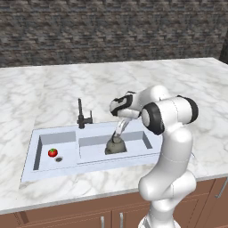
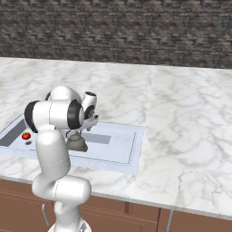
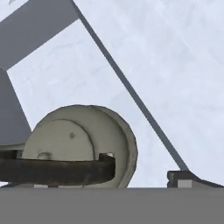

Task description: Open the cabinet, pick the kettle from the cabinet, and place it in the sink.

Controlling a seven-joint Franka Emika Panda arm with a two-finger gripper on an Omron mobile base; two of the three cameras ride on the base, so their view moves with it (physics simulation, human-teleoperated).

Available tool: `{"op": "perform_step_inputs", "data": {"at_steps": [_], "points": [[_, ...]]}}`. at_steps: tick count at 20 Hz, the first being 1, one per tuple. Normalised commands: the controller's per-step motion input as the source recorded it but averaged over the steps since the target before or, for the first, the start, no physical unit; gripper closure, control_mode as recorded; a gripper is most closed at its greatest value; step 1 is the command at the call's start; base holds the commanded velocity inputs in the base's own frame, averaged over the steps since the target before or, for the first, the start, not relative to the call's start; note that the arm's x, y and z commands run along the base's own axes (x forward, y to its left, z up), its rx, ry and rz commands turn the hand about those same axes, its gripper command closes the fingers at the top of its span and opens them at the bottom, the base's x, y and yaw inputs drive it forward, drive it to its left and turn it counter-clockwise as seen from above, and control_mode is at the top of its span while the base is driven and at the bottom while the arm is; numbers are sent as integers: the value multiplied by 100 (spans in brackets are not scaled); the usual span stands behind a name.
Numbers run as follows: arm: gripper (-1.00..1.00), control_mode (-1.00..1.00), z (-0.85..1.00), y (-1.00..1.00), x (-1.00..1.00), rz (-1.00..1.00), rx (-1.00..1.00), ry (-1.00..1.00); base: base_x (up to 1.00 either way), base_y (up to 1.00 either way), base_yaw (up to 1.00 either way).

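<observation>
Nearest the base, the white arm's two-finger gripper (image 1: 116, 137) hung with its jaws spread wide just above the squat grey-olive metal kettle (image 1: 115, 146), which sat in the wider basin of the pale grey-white double-basin sink (image 1: 30, 153). Farther left, a small red tomato (image 1: 52, 152) lay in the smaller basin, with the slim black faucet (image 1: 82, 115) behind. No writing or brand could be read anywhere.

a wide counter (image 1: 53, 84) of white marble veined with grey is seen spread across the room, with its front edge run along the bottom of both base views. behind it, a wall (image 1: 111, 26) of dark, rough grey-brown stone brick is laid across the whole top. under the counter, reddish-brown wooden cupboard fronts (image 2: 136, 217) with slim silver handles are fitted. the scene is evenly and softly lit.
</observation>
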Motion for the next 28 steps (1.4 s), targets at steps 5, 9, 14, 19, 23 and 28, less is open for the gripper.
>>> {"op": "perform_step_inputs", "data": {"at_steps": [5, 9, 14, 19, 23, 28], "points": [[-100, -100, 12, -16, -21, -4, 0, 0, 0, 0, 0], [-100, -100, 8, -12, -20, -7, 0, 0, 0, 0, 0], [-100, -100, 11, -10, -16, -6, -2, 0, 0, 0, 0], [-100, -100, 32, -6, -19, -3, -4, -1, 0, 0, 0], [-100, -100, 36, -2, -21, -5, -5, -5, 0, 0, 0], [-100, -100, 34, 0, -23, -7, -3, -9, 0, 0, 0]]}}
